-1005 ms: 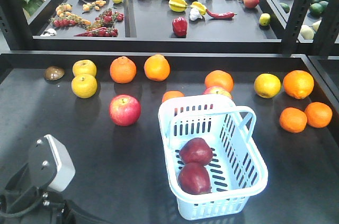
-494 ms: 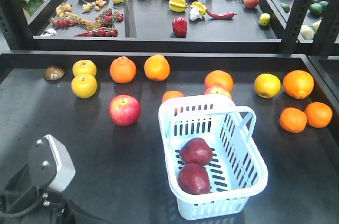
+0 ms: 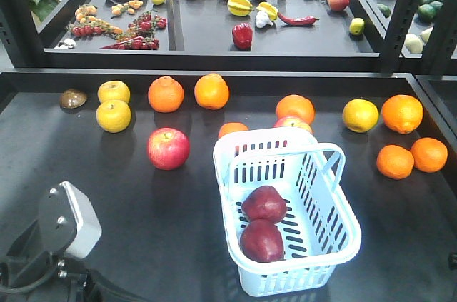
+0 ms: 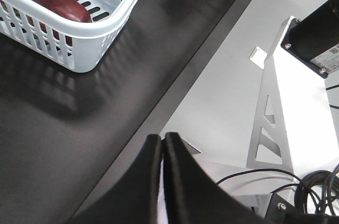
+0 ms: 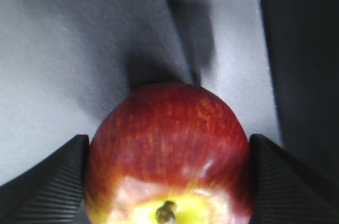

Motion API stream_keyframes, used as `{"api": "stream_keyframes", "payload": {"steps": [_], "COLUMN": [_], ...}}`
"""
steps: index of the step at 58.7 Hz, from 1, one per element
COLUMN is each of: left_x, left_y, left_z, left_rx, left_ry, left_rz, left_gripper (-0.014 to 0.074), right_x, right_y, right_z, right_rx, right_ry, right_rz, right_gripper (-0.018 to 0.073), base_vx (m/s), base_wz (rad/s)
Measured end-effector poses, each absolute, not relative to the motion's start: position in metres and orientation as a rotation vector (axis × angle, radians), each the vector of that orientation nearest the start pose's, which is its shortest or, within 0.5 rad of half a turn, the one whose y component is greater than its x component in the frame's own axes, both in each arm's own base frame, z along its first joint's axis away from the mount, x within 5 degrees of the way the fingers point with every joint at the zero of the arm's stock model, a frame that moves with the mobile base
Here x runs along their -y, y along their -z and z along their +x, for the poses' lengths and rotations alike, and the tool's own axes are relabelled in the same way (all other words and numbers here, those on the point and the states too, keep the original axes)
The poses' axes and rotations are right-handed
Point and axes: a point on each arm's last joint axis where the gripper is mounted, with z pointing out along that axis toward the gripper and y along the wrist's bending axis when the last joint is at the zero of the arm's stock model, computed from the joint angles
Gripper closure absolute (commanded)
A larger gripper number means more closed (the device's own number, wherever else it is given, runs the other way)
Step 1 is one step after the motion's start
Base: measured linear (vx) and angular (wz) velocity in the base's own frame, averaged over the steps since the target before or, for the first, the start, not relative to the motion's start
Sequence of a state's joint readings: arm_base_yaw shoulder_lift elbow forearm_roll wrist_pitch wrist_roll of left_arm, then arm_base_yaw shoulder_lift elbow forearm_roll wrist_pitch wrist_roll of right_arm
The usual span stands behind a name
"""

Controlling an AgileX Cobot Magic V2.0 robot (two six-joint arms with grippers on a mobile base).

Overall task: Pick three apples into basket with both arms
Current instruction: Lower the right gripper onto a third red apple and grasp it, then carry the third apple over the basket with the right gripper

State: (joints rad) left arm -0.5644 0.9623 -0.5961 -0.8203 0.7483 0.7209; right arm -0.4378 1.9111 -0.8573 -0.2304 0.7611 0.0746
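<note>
two dark red apples (image 3: 263, 222) lie in the basket (image 3: 335, 241) on the tabletop (image 3: 143, 202). a third apple (image 5: 168, 152) sits clamped between the right gripper (image 5: 168, 181) jaws, touching both. the left gripper (image 4: 161, 142) jaws are pressed together, empty, over the tabletop edge.
</note>
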Motion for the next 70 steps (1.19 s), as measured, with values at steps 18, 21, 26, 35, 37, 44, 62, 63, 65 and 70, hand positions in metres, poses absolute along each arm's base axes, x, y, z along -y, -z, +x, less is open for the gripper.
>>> {"api": "stream_keyframes", "payload": {"steps": [18,21,26,35,37,44,62,63,65,70], "left_x": [0.129,0.129,0.129,0.129,0.129,0.129,0.129,0.129,0.129,0.129], "left_y": [-0.270,-0.270,-0.270,-0.270,-0.270,-0.270,-0.270,-0.270,-0.270,-0.270], "left_z": [0.119,0.119,0.119,0.119,0.119,0.119,0.119,0.119,0.119,0.119], "left_rx": [-2.241,-2.241,-2.241,-2.241,-2.241,-2.241,-2.241,-2.241,-2.241,-2.241], "left_ry": [0.860,0.860,0.860,0.860,0.860,0.860,0.860,0.860,0.860,0.860], "left_rz": [0.976,0.976,0.976,0.976,0.976,0.976,0.976,0.976,0.976,0.976], "left_gripper": [0.0603,0.0603,0.0603,0.0603,0.0603,0.0603,0.0603,0.0603,0.0603,0.0603], "right_x": [0.126,0.124,0.119,0.102,0.097,0.071,-0.020,-0.023,-0.032,-0.050], "right_y": [-0.139,-0.152,-0.174,-0.217,-0.227,-0.259,-0.308,-0.308,-0.308,-0.305], "right_z": [0.249,0.249,0.247,0.239,0.236,0.225,0.203,0.203,0.203,0.204], "right_rx": [-3.073,-3.024,-2.950,-2.808,-2.774,-2.677,-2.458,-2.455,-2.449,-2.440], "right_ry": [0.148,0.137,0.103,-0.030,-0.073,-0.211,-0.532,-0.539,-0.555,-0.584], "right_rz": [0.636,0.636,0.601,0.514,0.486,0.299,-0.217,-0.235,-0.282,-0.379], "right_gripper": [0.0574,0.0570,0.0568,0.0566,0.0565,0.0564,0.0561,0.0560,0.0559,0.0544], "base_vx": [0.00,0.00,0.00,0.00,0.00,0.00,0.00,0.00,0.00,0.00], "base_wz": [0.00,0.00,0.00,0.00,0.00,0.00,0.00,0.00,0.00,0.00]}}
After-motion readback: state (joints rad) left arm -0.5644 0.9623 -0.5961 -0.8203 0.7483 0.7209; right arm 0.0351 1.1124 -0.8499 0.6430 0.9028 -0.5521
